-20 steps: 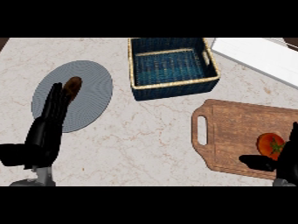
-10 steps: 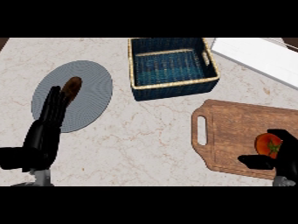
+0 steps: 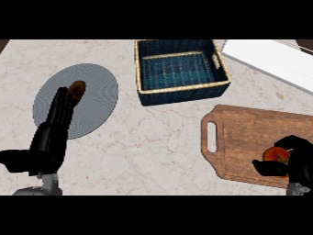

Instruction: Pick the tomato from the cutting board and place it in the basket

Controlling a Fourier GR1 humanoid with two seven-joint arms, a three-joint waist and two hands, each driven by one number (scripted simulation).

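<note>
One hand, the right hand (image 3: 301, 160), curls its fingers (image 3: 267, 167) round the tomato (image 3: 276, 154) on the board (image 3: 254, 133); the basket (image 3: 180, 89) sits up and left of the board.

No text, label, brand, number or sign can be read anywhere. The pale marbled stone counter top (image 3: 152, 137) is bare of lettering. The dark blue woven basket with a tan rim (image 3: 180, 90), at the far middle, carries no tag. The brown wooden cutting board with a slot handle (image 3: 254, 133), at the near right, shows only wood grain. The round grey plate (image 3: 94, 92), at the left, is plain, and the white flat-topped object (image 3: 281, 62) at the far right has no marking either.
</note>
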